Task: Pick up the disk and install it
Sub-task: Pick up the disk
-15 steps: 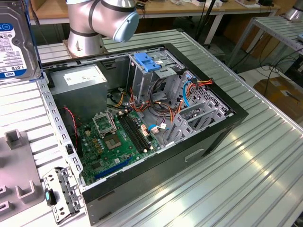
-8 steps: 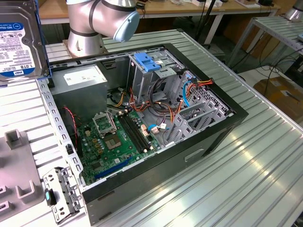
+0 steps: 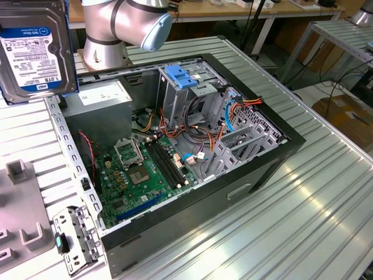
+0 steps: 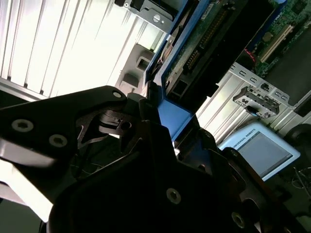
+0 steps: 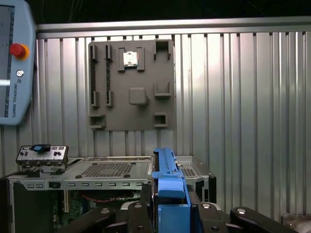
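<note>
From my remote station: the disk (image 3: pixel 36 52) hangs label-out at the upper left of the exterior view, lifted clear of the ribbed metal table (image 3: pixel 291 221). Its left and top edges are cut off by the frame. The arm (image 3: pixel 125 23) shows at top centre as a grey joint with a pale blue cap. The open computer case (image 3: pixel 192 216) lies on its side mid-frame. Its blue latch (image 3: pixel 179 77) sits on the drive cage, the grey metal box (image 3: pixel 96 102) is to the left of it, and the green motherboard (image 3: pixel 137 175) is partly screened by cables. In the second wrist view the gripper (image 4: pixel 165 124) is a dark mass. Its fingers appear to be closed narrowly on the disk's blue carrier edge (image 4: pixel 172 114), though shadow hides the exact contact. The disk's circuit-board underside runs away from that edge. In the first wrist view the same blue edge stands upright between the black fingers (image 5: pixel 138 213), hiding part of the case's rim beyond it. A grey fixture plate (image 5: pixel 131 87) lies farther off on the table, and a teach pendant (image 5: pixel 14 63) is cropped at the frame's border.
</note>
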Tool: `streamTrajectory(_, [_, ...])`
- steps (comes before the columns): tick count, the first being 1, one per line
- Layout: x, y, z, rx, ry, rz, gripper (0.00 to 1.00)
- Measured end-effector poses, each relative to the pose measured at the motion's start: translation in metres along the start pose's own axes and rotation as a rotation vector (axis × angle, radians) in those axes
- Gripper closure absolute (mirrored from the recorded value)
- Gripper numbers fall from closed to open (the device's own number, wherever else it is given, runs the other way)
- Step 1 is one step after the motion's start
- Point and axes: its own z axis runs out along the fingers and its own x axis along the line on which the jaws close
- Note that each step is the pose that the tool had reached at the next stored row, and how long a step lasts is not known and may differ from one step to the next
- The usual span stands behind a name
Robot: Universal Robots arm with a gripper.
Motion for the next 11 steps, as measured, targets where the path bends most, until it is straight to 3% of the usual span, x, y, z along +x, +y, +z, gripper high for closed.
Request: streamTrajectory(11, [0.0027, -0.0072, 0.0012, 0.0001, 0.0000, 0.000, 0.63])
